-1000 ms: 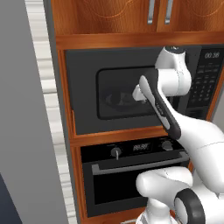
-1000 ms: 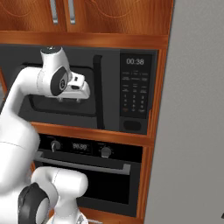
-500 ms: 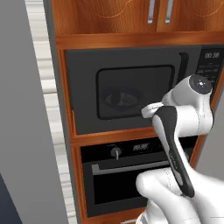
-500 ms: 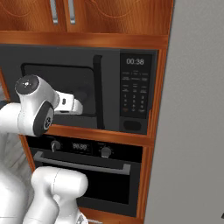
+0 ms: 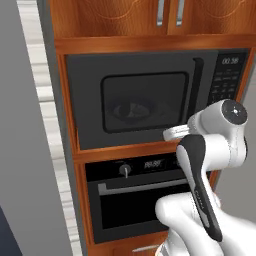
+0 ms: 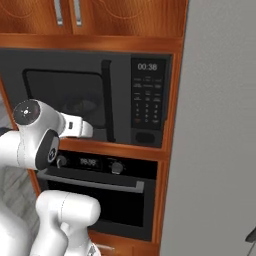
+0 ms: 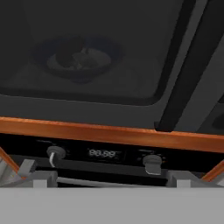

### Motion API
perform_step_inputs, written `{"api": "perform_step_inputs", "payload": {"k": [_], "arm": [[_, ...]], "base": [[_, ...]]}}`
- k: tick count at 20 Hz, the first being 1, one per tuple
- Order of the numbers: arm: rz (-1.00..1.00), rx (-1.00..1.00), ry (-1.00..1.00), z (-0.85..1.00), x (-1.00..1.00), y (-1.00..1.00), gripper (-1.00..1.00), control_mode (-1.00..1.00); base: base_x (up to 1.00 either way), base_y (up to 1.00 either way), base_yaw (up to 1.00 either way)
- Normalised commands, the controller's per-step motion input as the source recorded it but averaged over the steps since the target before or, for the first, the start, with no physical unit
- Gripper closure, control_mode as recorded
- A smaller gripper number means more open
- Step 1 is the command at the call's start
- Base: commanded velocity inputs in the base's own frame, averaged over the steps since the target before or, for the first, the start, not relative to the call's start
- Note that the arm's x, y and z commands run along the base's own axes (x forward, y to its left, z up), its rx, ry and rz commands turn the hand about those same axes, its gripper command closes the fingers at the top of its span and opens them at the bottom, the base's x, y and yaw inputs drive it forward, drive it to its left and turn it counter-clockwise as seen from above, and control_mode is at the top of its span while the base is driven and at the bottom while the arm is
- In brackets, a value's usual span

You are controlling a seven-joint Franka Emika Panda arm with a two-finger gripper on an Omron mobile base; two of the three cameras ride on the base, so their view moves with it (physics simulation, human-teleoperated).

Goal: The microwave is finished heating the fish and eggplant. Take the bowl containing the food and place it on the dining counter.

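The microwave (image 5: 145, 100) is set into the wooden cabinetry with its windowed door closed. Dimly through the glass I see the bowl (image 7: 78, 59) on the plate inside, holding the dark eggplant (image 7: 66, 51) and the paler fish (image 7: 91, 57). The bowl (image 5: 131, 111) also shows faintly from the base. My gripper (image 7: 103, 177) hangs low in front of the microwave's bottom edge, open, with its tips far apart and nothing between them. It touches neither the door nor the vertical handle (image 7: 188, 74). The dining counter is out of view.
A black oven (image 5: 140, 195) with knobs and a bar handle sits directly below the microwave. The keypad panel (image 6: 147, 97) is to the right of the door. A grey wall (image 6: 220, 125) stands close on the right, and wooden cupboards (image 5: 150, 20) are above.
My hand has dropped from the door window's height to the microwave's lower edge, and the elbow swung lower. The microwave door stays closed.
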Motion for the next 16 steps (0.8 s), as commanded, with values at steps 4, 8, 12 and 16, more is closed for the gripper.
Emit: {"api": "perform_step_inputs", "payload": {"k": [4,8,12,16], "arm": [[0.00,0.00,0.00,0.00,0.00,0.00,-1.00,1.00],[0.00,0.00,0.00,0.00,0.00,0.00,-1.00,1.00],[0.00,0.00,0.00,0.00,0.00,0.00,-1.00,1.00],[0.00,0.00,0.00,0.00,0.00,0.00,-1.00,1.00]], "base": [[-0.41,-0.23,-0.02],[-0.48,-0.18,-0.02],[-0.47,-0.41,-0.05],[-0.26,-0.26,-0.04]]}}
